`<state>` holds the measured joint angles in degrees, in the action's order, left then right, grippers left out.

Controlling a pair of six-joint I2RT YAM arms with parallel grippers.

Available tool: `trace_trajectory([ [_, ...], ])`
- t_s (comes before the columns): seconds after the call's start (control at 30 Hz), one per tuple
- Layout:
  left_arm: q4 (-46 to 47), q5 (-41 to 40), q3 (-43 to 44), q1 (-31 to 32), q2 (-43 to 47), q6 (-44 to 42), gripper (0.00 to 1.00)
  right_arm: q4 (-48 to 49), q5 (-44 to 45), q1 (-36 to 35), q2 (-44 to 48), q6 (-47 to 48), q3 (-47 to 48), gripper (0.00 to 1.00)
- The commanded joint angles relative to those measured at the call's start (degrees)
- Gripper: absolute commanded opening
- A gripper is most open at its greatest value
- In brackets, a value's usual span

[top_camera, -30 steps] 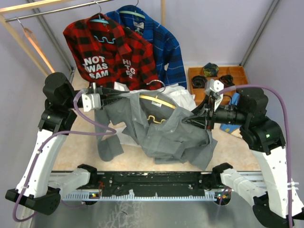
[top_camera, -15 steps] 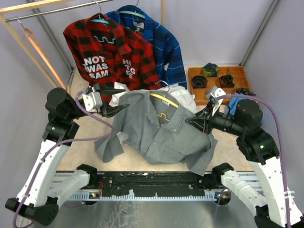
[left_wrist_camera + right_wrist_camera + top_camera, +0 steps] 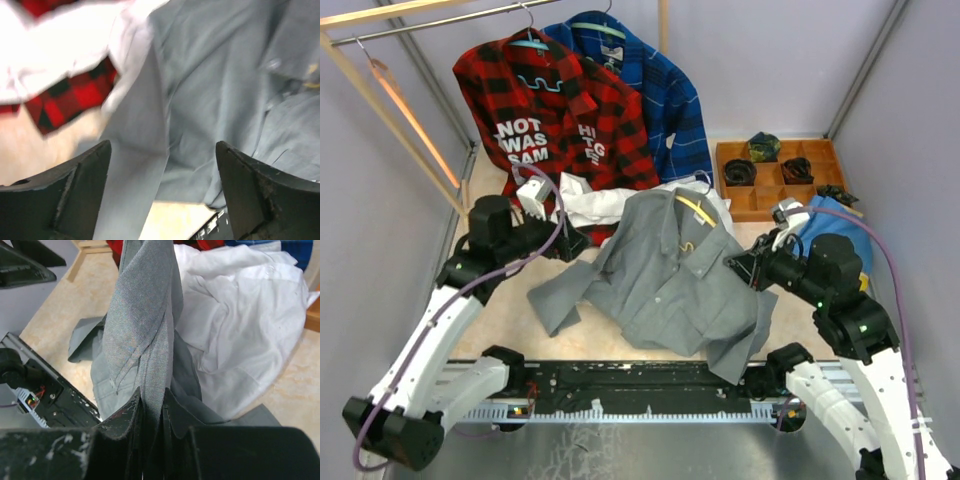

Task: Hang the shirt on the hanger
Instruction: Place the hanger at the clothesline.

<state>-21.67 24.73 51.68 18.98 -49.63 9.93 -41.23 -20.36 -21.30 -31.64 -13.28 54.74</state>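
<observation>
Shirt (image 3: 670, 285): grey, draped over hanger (image 3: 697, 211).
Left gripper (image 3: 163, 150): jaws apart, above shirt.
Right gripper (image 3: 152, 412): clamped on shirt fabric.

Plain grey shirt (image 3: 670, 290), pale yellow hanger (image 3: 695, 208) (red-black plaid shirt (image 3: 535, 100))

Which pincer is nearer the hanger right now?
Right. The right pincer grips the grey shirt just right of the hanger; the left pincer stands open, farther off beyond the shirt's left shoulder.
</observation>
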Motion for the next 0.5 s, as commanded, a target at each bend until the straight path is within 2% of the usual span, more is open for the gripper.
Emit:
trace_trajectory([
  [0.0, -14.6, -9.7, 2.7, 0.1, -5.6, 5.1, 0.92, -0.1, 4.9, -0.1, -1.8, -3.0, 2.9, 0.0],
  [0.13, -16.3, -14.7, 2.7, 0.1, -8.0, 7.7, 0.99, -5.8, 6.9, -0.1, -5.6, -3.0, 5.6, 0.0],
  [0.23, -17.3, -18.9, 3.1, 0.1, -8.7, 11.2, 0.99, -10.1, 11.2, -0.1, -8.4, -1.5, 9.3, 0.0],
  [0.37, -17.9, -20.4, 2.9, 0.0, -8.5, 12.4, 0.99, -4.9, 16.3, -0.1, -4.3, -1.5, 9.6, 0.0],
  [0.47, -18.2, -19.4, 2.6, 0.0, -7.8, 10.1, 0.99, -2.6, 15.6, -0.1, -3.1, -2.0, 9.8, 0.0],
])
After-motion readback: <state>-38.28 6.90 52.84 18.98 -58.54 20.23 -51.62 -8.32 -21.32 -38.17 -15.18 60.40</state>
